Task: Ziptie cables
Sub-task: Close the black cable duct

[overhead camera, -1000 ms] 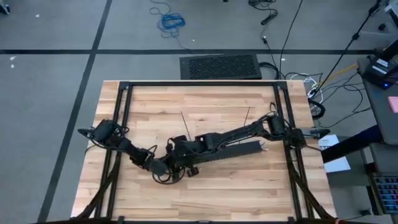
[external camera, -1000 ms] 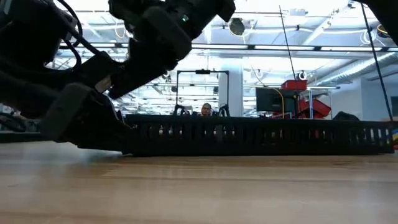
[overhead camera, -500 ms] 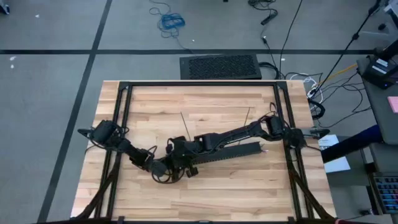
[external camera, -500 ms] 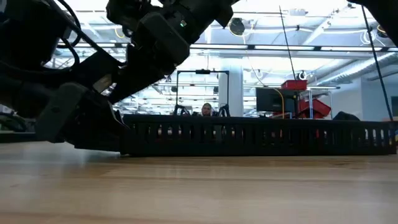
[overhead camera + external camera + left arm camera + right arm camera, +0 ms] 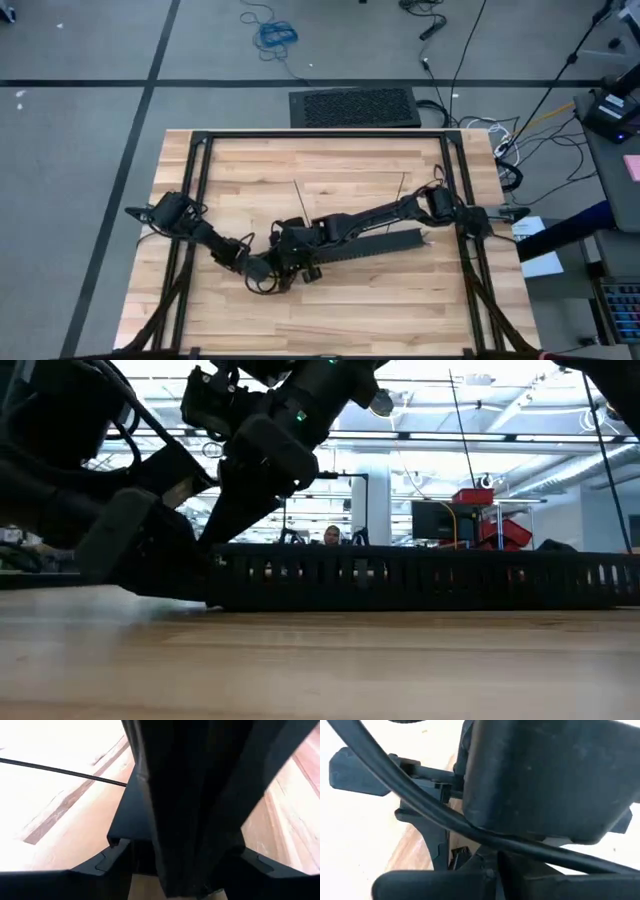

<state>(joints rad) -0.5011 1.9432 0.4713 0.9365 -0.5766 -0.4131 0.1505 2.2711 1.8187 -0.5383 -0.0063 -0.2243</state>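
**Both arms crowded over the left end of the slotted bar**

At the middle of the pale planked wooden table (image 5: 330,310), the two dark arms met over one end of the long black slotted plastic bar (image 5: 372,243). Seen from above, the left gripper (image 5: 268,266) came in from the table's left edge and the right gripper (image 5: 290,243) reached across from the right, lying along the bar, so that both ended touching or nearly touching at the bar's left end. That crowding suggested both were working one small spot there, probably where a tie had to be threaded or drawn tight.

Whether either gripper's fingers stood apart or together could not be told: each wrist view was filled by dark housings and by the other arm.

The multicoloured cables did not show in any view; they may have lain in the bar or under the grippers, but that was only a guess. Two very thin dark zipties (image 5: 299,197) stood up as straight tails just behind the bar, a second one (image 5: 401,186) farther right, well apart from the first. In the left wrist view a thin dark ridged strip (image 5: 60,771) crossed above the wood, likely one of those tails.

From table height the bar (image 5: 420,578) looked matte and rigid, a row of narrow upright slots along its wall, resting flat on the smooth, faintly glossy wood.
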